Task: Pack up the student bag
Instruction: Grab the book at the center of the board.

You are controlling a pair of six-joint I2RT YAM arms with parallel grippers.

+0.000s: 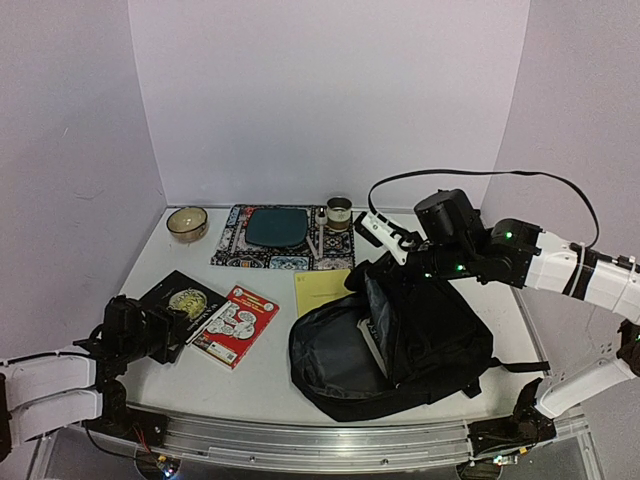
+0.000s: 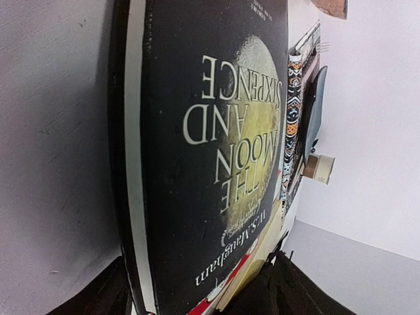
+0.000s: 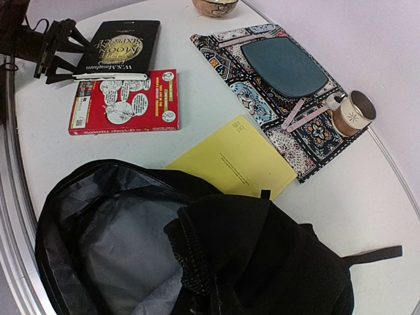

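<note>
L gripper (image 1: 170, 328): fingers astride black book (image 1: 183, 299), cannot tell if clamped | R gripper (image 1: 398, 262): closed, pinching student bag (image 1: 420, 350) rim, prob. to keep mouth open | bag front-right on table (image 1: 265, 385), touching yellow notebook (image 1: 322, 292)

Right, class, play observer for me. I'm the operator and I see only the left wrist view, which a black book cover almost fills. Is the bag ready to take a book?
Observer: Yes. The student bag lies unzipped and its mouth gapes, showing grey lining.
Operator: What keeps it open?
Observer: The right gripper is shut at the bag's raised top edge and seems to pinch the fabric.
Operator: What else is loose on the table?
Observer: A red book lies beside your black book. A yellow notebook lies flat at the bag's rim.
</note>
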